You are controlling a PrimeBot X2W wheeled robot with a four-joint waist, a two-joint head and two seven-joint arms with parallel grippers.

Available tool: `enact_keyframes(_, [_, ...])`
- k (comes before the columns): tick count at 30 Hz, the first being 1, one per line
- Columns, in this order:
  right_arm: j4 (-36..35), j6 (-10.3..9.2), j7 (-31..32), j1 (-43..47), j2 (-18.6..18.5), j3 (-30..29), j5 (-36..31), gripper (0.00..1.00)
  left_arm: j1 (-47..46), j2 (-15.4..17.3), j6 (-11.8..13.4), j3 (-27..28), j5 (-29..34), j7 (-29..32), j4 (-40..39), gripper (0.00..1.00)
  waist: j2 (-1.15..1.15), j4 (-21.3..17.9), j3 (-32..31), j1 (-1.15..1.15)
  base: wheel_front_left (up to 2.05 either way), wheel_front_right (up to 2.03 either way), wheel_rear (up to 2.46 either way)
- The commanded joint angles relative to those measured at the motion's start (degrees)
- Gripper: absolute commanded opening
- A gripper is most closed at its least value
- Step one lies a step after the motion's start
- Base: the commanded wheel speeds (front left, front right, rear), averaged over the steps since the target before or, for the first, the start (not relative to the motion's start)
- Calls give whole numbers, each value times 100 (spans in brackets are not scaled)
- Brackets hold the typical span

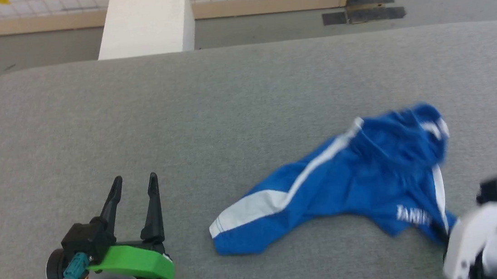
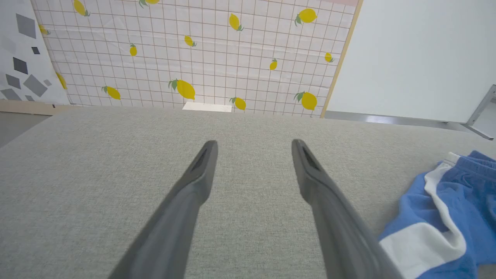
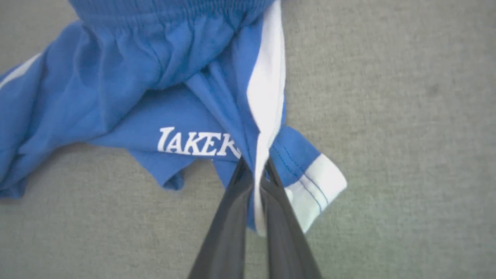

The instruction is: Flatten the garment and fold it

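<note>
The garment (image 1: 348, 180) is a pair of royal-blue shorts with white side stripes, lying crumpled on the right half of the grey table (image 1: 209, 111). One leg stretches toward the table's middle; the gathered waistband bunches at the far right. In the right wrist view my right gripper (image 3: 255, 164) is shut on the garment (image 3: 155, 97), pinching a fold of the white stripe near the hem, just right of the white "LAKERS" print. My left gripper (image 1: 134, 184) stands open over bare table, well left of the shorts. Its fingers (image 2: 201, 170) hold nothing, and the garment (image 2: 453, 217) lies to their right.
A white block (image 1: 145, 19) stands on the floor beyond the table's far edge. A lemon-patterned grid backdrop (image 2: 193, 54) runs behind it, with black tape patches (image 1: 364, 12) on the floor at the back right. The table's left half and far side are bare fabric.
</note>
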Motion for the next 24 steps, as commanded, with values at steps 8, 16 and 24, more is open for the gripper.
enact_keyframes(8, [-181,-9,-752,917,-4,616,1443,100,60,-5,-41,-96,-64,-20,95,100,0,-356,-219,0,0,0,0])
enact_keyframes(16, [-27,-9,-2499,345,-4,-570,1276,100,82,9,-41,-365,-255,207,384,100,0,-429,-344,0,0,0,0])
enact_keyframes(24, [288,-9,-2818,68,-4,-849,1165,100,-109,76,34,-890,-680,2417,803,100,0,-379,-305,0,0,0,0])
